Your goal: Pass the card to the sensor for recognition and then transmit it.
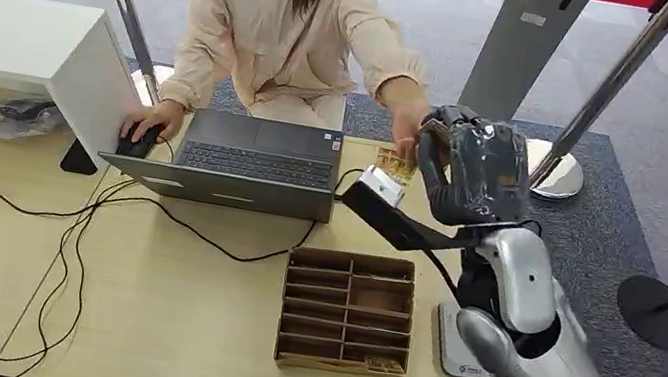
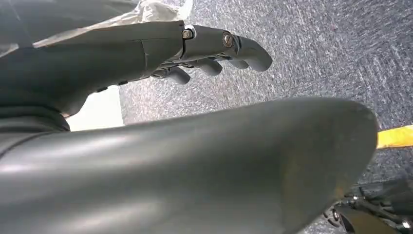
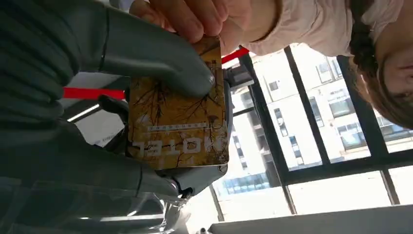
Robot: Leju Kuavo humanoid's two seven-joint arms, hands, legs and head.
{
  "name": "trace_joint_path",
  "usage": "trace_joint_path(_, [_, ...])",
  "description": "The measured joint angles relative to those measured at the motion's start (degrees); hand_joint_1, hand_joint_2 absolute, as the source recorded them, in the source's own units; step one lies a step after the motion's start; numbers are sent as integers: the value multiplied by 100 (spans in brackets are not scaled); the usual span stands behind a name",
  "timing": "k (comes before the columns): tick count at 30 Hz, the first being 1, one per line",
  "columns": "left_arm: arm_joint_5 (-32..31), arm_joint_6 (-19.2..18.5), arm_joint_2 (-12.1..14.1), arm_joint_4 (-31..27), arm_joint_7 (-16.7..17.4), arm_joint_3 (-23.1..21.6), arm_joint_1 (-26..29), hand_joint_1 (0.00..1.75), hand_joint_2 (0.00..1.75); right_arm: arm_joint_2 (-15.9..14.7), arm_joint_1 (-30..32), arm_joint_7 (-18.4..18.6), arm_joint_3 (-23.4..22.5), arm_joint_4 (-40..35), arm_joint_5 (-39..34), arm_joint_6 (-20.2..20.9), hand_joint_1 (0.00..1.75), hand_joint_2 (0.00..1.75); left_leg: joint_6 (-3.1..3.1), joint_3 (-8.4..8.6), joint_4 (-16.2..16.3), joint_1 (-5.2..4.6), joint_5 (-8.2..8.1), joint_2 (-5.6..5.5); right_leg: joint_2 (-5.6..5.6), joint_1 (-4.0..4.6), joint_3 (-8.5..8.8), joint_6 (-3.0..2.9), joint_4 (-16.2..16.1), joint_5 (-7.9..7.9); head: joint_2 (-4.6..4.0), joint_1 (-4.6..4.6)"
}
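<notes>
A yellow-brown hotel card (image 3: 180, 122) is pinched in my right hand (image 1: 470, 165), with the grey thumb (image 3: 156, 53) pressed on its face and darker fingers behind it. My hand holds the card (image 1: 395, 165) up above the table's far right side. A seated person's hand (image 1: 409, 119) grips the card's far edge, and their fingers (image 3: 195, 17) close over it. A black camera with a white top (image 1: 381, 188) is fixed to my right wrist. A flat grey reader pad (image 1: 459, 342) lies by the table's right edge. My left hand (image 2: 219, 48) hangs over the carpet, holding nothing.
A laptop (image 1: 248, 163) sits before the person, whose other hand is on a mouse (image 1: 137, 142). A cardboard slotted organizer (image 1: 348, 312) stands near the front right. Black cables (image 1: 69, 238) trail across the left of the table. A white box (image 1: 19, 42) is at the far left, and stanchion poles stand behind.
</notes>
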Motion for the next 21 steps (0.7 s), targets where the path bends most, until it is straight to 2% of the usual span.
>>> trace_joint_path(3, [2, -18, 0, 0, 0, -20, 0, 0, 0, 29, -13, -7, 42, 64, 2, -22, 161, 175, 0, 0, 0, 0, 0, 0, 0, 0, 0, 0, 0, 0, 0, 0])
trace_joint_path(4, [2, -29, 0, 0, 0, -20, 0, 0, 0, 37, -22, -9, 55, 79, 2, -29, 152, 175, 0, -1, 0, 0, 0, 0, 0, 0, -1, 0, 0, 0, 0, 0])
trace_joint_path(6, [2, -35, 0, 0, 0, -22, 0, 0, 0, 59, -32, -9, 90, 120, 2, -44, 45, 175, 0, 0, 0, 0, 0, 0, 0, 0, -1, 0, 0, 0, 0, 0])
trace_joint_path(7, [2, -37, 0, 0, 0, -24, 0, 0, 0, 66, -34, -9, 105, 131, 2, -44, 0, 175, 0, -1, 0, 0, 0, 0, 0, 0, -1, 0, 0, 0, 0, 0])
trace_joint_path(21, [83, -50, 0, 0, 26, -24, 2, 0, 0, 171, -99, -26, 275, 260, -4, -238, 0, 175, 0, -1, 0, 0, 0, 0, 0, 0, -2, 0, 0, 0, 0, 0])
